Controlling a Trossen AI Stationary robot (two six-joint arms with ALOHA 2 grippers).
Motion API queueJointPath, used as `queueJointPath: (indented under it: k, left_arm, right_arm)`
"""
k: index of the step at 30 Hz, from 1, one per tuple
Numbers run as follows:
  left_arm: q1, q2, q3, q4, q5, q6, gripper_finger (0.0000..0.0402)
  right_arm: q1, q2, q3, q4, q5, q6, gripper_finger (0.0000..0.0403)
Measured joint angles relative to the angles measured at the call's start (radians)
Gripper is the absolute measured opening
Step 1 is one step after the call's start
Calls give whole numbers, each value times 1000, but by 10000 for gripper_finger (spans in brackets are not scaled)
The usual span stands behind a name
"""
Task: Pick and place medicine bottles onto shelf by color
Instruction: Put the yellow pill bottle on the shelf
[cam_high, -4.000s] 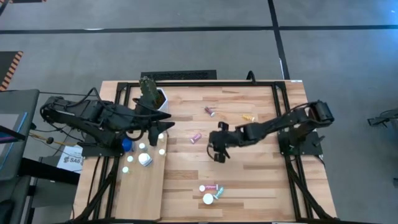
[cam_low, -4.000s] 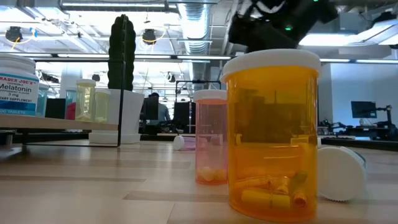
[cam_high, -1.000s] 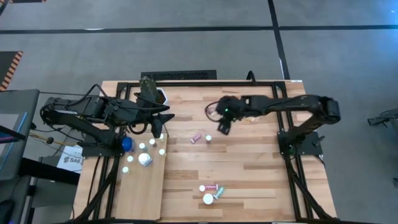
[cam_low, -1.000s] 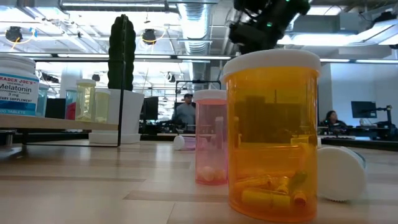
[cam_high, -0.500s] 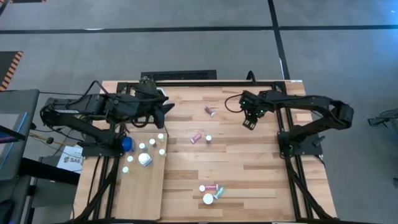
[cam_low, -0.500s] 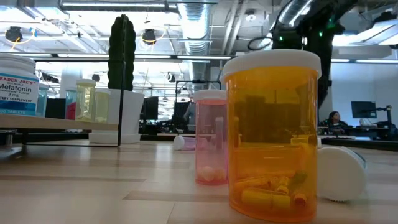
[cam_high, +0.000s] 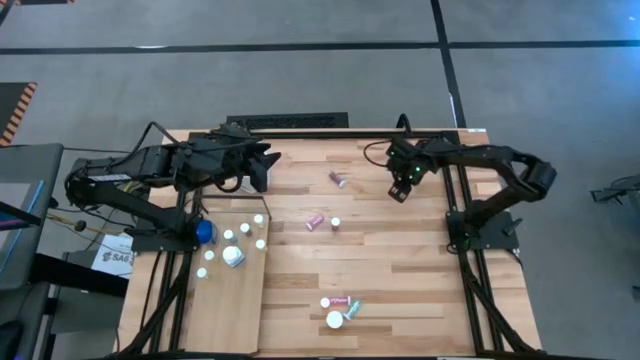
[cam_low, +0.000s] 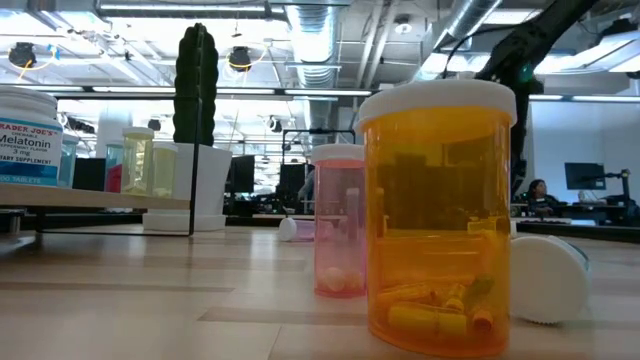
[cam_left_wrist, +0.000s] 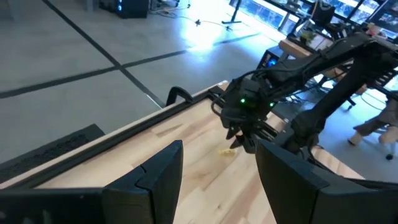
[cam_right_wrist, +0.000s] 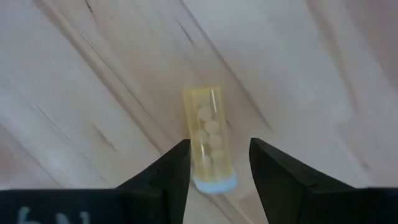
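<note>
The right gripper (cam_right_wrist: 214, 163) hung directly over 1 amber bottle (cam_right_wrist: 210, 147) lying on its side far across the table from the shelf (cam_high: 225, 295), fingers apart and straddling its long axis, while the left gripper (cam_left_wrist: 214, 163), also open, waited nearer the shelf.

Bright, even overhead light; window glare beyond the left gripper (cam_left_wrist: 214, 171); the tabletop (cam_right_wrist: 93, 81) under the right gripper (cam_right_wrist: 216, 163) blurs softly.
</note>
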Motion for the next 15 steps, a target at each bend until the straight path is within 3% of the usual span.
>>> queueJointPath:
  k: [10,15]
  left_arm:
    - [4,0,0,-1,1,7,188]
    - [4,0,0,-3,1,7,188]
  right_arm:
    - [-8,159,3,66,-20,-5,166]
    - [-7,175,19,58,-19,139,144]
